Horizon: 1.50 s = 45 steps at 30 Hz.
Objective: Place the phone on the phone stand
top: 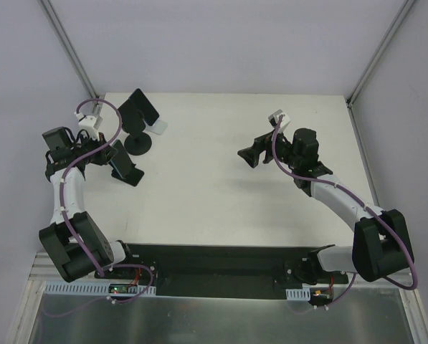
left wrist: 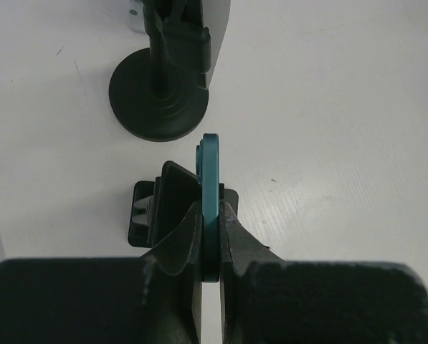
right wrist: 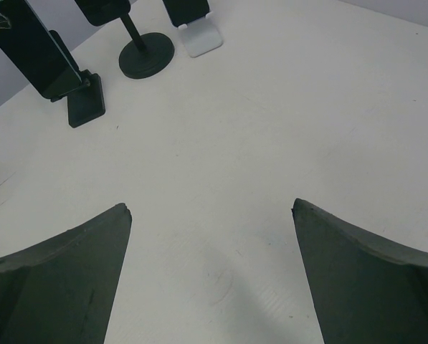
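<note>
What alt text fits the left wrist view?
Left gripper shut on a teal-edged phone, seen edge-on, over a small black stand on the white table. A round-based black stand sits beyond.

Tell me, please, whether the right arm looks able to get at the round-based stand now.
Probably yes: the right gripper is open, and only bare table lies between it and the round-based stand.

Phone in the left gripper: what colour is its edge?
Teal; the phone shows it best in the left wrist view.

Left gripper (left wrist: pixel 210 215) clenched — right gripper (right wrist: pixel 211 206) splayed
</note>
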{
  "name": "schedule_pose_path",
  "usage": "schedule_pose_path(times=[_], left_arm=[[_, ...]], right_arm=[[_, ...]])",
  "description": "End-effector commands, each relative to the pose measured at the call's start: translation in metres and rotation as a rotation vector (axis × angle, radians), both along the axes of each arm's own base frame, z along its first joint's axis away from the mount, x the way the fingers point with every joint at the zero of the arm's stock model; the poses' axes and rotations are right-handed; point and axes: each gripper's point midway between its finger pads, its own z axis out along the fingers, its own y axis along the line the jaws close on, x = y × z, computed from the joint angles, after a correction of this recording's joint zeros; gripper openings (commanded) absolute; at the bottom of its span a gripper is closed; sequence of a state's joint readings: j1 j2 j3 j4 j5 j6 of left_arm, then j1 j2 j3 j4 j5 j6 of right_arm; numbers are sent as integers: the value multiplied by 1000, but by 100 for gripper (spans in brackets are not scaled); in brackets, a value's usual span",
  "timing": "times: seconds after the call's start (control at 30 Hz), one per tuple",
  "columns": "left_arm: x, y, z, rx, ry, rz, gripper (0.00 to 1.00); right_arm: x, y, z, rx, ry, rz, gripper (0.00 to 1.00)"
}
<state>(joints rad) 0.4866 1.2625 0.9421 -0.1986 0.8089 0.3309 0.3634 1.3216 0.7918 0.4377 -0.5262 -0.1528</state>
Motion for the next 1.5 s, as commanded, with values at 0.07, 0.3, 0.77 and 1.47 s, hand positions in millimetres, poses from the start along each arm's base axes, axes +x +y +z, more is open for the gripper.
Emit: schedule_pose_path(times=[0.07, 0.3, 0.77, 1.47], left_arm=[[7, 11, 2, 34, -47, -1, 0], [9, 32, -6, 59, 4, 140, 49], [3, 84, 21, 4, -2, 617, 88], [21, -205, 61, 177, -163, 26, 83]], right_arm=[[-2, 4, 26, 28, -105, 35, 97], [-2, 4, 26, 31, -106, 39, 97], [-1, 5, 24, 34, -96, 38, 96], [40, -11, -12, -87, 78, -154, 96]])
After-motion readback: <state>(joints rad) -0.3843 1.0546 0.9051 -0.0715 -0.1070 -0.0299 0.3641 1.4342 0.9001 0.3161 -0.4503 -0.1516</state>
